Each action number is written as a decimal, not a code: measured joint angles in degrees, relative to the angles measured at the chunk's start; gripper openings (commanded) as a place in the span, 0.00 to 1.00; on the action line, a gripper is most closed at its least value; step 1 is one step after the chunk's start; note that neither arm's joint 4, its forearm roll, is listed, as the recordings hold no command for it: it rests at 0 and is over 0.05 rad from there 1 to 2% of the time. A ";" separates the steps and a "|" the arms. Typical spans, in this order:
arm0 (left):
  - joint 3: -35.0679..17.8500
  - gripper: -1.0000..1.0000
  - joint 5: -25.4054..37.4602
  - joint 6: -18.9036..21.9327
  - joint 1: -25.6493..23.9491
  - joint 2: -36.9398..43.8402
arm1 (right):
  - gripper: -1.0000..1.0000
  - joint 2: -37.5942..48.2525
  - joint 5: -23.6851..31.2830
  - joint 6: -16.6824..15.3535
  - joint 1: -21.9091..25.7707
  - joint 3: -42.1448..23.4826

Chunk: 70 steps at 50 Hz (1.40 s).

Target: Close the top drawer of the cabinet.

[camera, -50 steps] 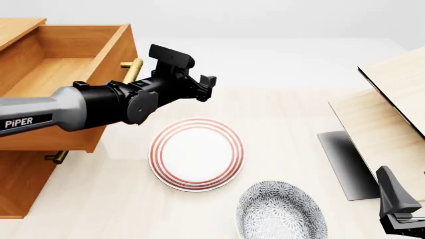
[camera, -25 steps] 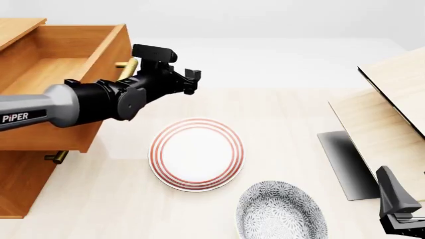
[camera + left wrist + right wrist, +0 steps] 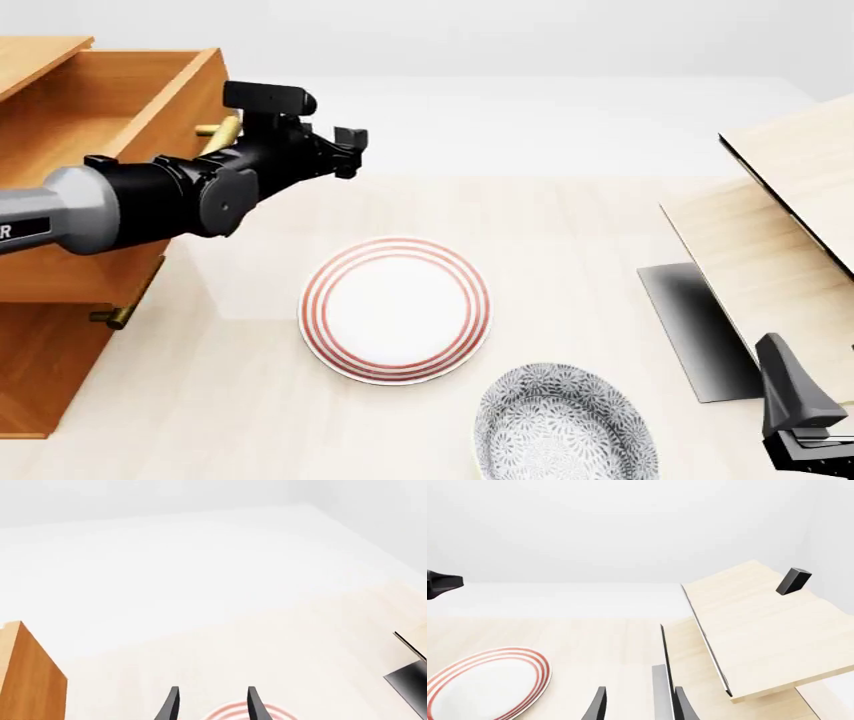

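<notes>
The top drawer (image 3: 80,120) of the orange-brown cabinet (image 3: 40,370) stands pulled out at the left, its inside empty. Its brass handle (image 3: 218,130) shows just behind my left arm, whose wrist lies against the drawer's front. My left gripper (image 3: 350,152) is open, holds nothing, and points right past the drawer's front. In the left wrist view a corner of the drawer (image 3: 33,680) shows beside the gripper (image 3: 212,705). My right gripper (image 3: 801,420) rests open at the near right corner, far from the cabinet; the same gripper (image 3: 639,705) shows in the right wrist view.
The lower drawer's brass handle (image 3: 118,315) sticks out under the top drawer. A red-striped white plate (image 3: 394,308) lies mid-table and a grey patterned bowl (image 3: 566,425) nearer me. A pale wooden box with a dark panel (image 3: 761,240) stands at the right.
My left arm has swept left, and the top drawer's front has moved left with it, farther into the cabinet. The right arm has stayed still.
</notes>
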 measured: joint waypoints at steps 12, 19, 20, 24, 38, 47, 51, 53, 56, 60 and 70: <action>1.05 1.00 -0.73 0.27 1.78 -0.74 | 1.00 0.00 0.00 0.00 0.00 0.00; 1.63 1.00 -1.23 0.62 2.57 -1.02 | 1.00 0.00 0.00 0.00 0.00 0.00; 1.72 1.00 -1.28 0.67 2.68 -1.08 | 1.00 0.00 0.00 0.00 0.00 0.00; 2.07 1.00 -1.44 0.90 3.25 -1.34 | 1.00 0.00 0.00 0.00 0.00 0.00; 3.76 1.00 -2.13 1.57 5.72 -2.58 | 1.00 0.00 0.00 0.00 0.00 0.00; 4.79 1.00 -2.42 1.84 7.18 -3.47 | 1.00 0.00 0.00 0.00 0.00 0.00; 5.19 1.00 -2.47 1.92 7.77 -3.86 | 1.00 0.00 0.00 0.00 0.00 0.00; 5.39 1.00 -2.49 1.95 8.03 -4.07 | 1.00 0.00 0.00 0.00 0.00 0.00; 5.69 1.00 -2.52 2.02 8.41 -4.37 | 1.00 0.00 0.00 0.00 0.00 0.00; 6.03 1.00 -2.58 2.14 8.97 -4.70 | 1.00 0.00 0.00 0.00 0.00 0.00; 7.30 1.00 -3.13 2.52 10.52 -5.45 | 1.00 0.00 0.00 0.00 0.00 0.00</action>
